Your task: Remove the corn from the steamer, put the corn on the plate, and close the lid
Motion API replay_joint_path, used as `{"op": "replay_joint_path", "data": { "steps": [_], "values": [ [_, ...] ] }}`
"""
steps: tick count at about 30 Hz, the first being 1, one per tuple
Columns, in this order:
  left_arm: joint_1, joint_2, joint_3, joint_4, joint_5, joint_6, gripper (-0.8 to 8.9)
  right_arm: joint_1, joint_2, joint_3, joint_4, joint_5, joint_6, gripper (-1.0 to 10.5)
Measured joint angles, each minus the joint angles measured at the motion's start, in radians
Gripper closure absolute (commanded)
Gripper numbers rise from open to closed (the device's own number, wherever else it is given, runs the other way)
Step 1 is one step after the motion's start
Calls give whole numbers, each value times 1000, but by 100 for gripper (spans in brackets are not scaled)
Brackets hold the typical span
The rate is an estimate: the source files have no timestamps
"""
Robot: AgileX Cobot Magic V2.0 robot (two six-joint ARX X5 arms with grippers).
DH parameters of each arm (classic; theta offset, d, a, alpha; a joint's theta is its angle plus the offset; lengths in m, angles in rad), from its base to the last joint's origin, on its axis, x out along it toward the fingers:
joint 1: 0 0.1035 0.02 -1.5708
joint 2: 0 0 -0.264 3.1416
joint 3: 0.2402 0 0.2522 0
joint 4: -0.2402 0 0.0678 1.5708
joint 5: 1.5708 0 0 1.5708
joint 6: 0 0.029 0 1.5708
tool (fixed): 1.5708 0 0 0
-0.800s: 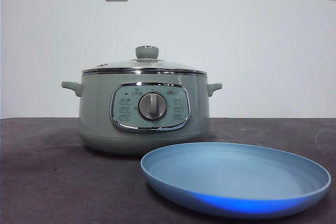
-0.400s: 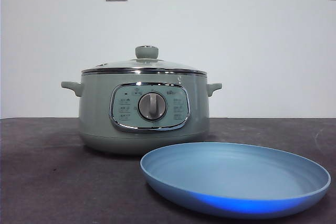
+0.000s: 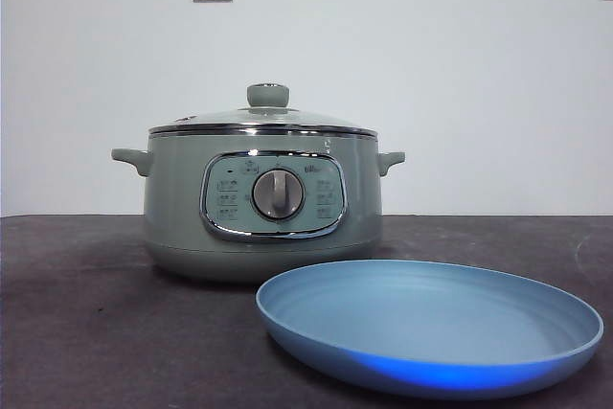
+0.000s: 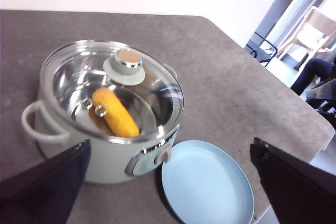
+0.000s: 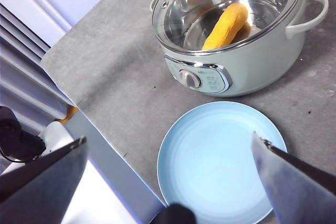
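Inside one lidded steamer (image 4: 105, 150): one corn (image 4: 115, 112); one plate (image 4: 207, 184).

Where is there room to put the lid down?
Bare dark tabletop lies beside the pale green steamer pot, on its side away from the round blue plate. The blue plate itself is bare too. Crowded: where pot and plate nearly meet.

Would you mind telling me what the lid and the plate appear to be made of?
The lid looks like clear glass in a shiny chrome rim: the corn shows through it. Its knob seems matte green plastic with a metal cap. The plate looks like smooth, slightly glossy blue plastic or glazed ceramic; I cannot tell which.
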Motion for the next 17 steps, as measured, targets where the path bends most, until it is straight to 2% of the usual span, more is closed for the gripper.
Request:
{"op": "replay_joint_path", "data": {
  "steps": [3, 14, 17],
  "values": [
    [-40, 54, 0, 75, -29, -5, 217, 0, 0, 0, 0, 0, 0, 378],
    [-238, 270, 0, 374, -253, -21, 217, 0, 0, 0, 0, 3, 0, 379],
    [-286, 344, 0, 474, -309, -21, 218, 0, 0, 0, 0, 26, 0, 379]
  ]
}}
